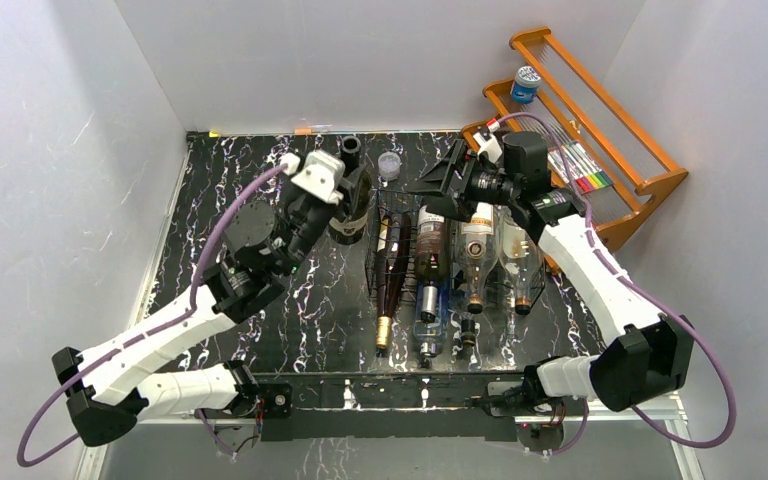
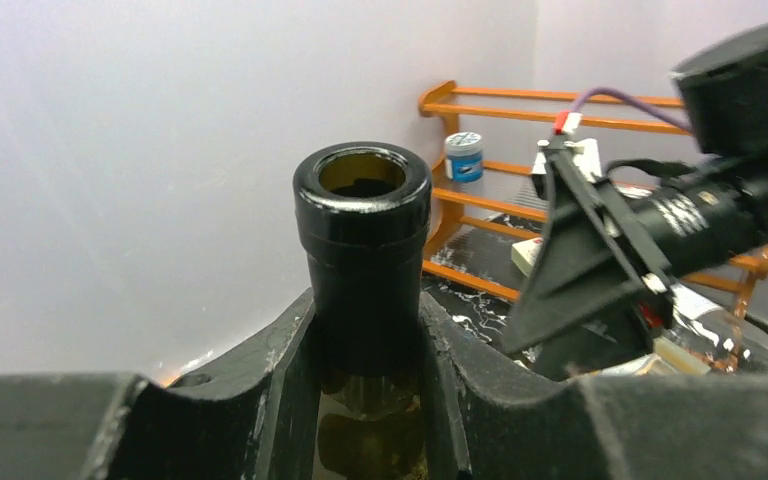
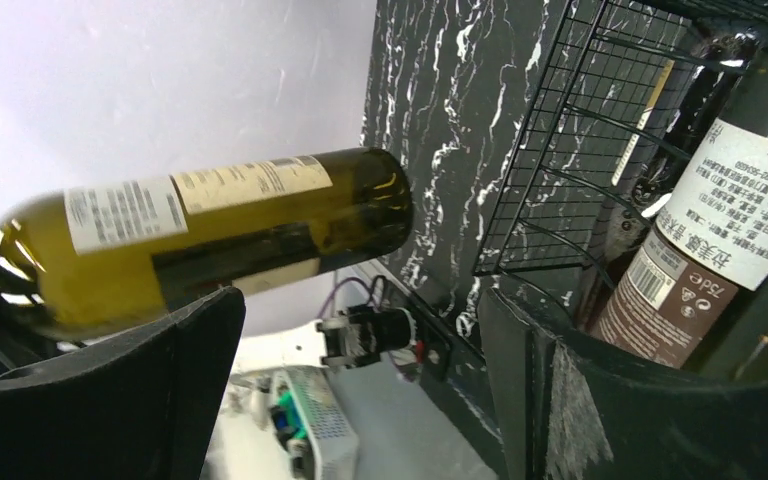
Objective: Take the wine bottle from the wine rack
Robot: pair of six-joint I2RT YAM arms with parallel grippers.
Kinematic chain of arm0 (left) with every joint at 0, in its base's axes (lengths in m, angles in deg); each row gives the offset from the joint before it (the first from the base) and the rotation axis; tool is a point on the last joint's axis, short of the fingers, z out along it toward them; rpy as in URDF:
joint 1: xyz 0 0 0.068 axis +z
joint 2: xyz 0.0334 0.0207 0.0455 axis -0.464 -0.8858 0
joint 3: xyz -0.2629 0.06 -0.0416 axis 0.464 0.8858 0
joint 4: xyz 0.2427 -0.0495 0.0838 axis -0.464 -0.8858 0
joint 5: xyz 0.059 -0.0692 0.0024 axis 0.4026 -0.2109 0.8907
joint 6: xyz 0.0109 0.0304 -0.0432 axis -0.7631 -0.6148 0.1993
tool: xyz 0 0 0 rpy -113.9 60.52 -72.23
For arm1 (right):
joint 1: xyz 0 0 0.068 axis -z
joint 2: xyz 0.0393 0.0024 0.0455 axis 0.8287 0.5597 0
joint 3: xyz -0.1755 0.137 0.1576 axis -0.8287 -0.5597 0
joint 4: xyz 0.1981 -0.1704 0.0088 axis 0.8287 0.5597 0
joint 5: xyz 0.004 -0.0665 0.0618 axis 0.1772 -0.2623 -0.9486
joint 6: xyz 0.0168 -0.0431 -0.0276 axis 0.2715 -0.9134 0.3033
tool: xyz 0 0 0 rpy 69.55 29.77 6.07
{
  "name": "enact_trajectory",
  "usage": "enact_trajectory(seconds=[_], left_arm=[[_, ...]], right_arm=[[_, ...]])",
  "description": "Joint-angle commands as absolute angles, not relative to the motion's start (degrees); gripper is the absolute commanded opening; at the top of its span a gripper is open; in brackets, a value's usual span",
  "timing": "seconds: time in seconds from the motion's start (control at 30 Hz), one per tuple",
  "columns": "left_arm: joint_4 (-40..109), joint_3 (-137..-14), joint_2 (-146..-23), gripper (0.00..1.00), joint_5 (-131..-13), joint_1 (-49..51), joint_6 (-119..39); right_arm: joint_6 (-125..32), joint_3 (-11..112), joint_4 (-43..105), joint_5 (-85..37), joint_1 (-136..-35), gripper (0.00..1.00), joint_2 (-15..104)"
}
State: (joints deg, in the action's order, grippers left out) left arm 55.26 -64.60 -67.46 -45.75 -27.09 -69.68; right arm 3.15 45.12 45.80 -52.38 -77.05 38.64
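Your left jaws are shut tight on the neck of the green wine bottle (image 2: 362,230). The bottle is held up straight, out of the black wire wine rack (image 1: 375,272) and just to its left. Its bottom is clear of the bench (image 1: 220,180). Your right jaws are wide open and hold nothing. They hang over the far end of the rack, where four other bottles (image 1: 430,255) lie side by side.

Centre of surface (image 1: 222,185): wine rack (image 1: 374,262) w/ 4 bottles (image 1: 432,255) side by side; wine bottle (image 1: 351,222) upright in the air just left of it; shelf (image 1: 650,186) at rear right.
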Motion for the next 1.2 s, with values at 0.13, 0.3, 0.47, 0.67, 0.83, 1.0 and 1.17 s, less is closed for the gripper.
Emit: enact_trajectory(seconds=[0.13, 0.3, 0.47, 0.67, 0.83, 1.0, 1.17], left_arm=[[40.52, -77.13, -69.55, 0.00, -31.17, -24.73, -61.90], [32.36, -78.34, -70.76, 0.00, -39.32, -11.47, -52.89], [33.74, -76.02, -72.09, 0.00, -48.31, 2.60, -49.42], [44.38, -72.91, -77.30, 0.00, -53.74, 17.46, -46.52], [53.77, -73.48, -86.06, 0.00, -51.57, 26.59, -43.91], [60.65, -77.92, -96.39, 0.00, -53.06, 29.30, -46.93], [63.60, -83.97, -106.77, 0.00, -54.65, 34.85, -46.88]], right_arm=[[-17.10, 51.07, 55.23, -50.32, -76.97, 0.98, 33.47], [-20.84, 52.79, 59.20, -46.55, -76.96, 0.98, 33.03], [-22.27, 53.13, 61.27, -45.61, -76.95, 0.98, 33.10], [-23.67, 52.67, 61.94, -45.38, -76.97, 0.98, 33.20], [-25.23, 52.43, 63.46, -44.87, -76.93, 0.98, 33.21], [-26.96, 52.45, 66.46, -43.91, -76.94, 0.98, 32.99], [-27.95, 53.35, 68.55, -43.99, -76.89, 0.98, 33.19]])
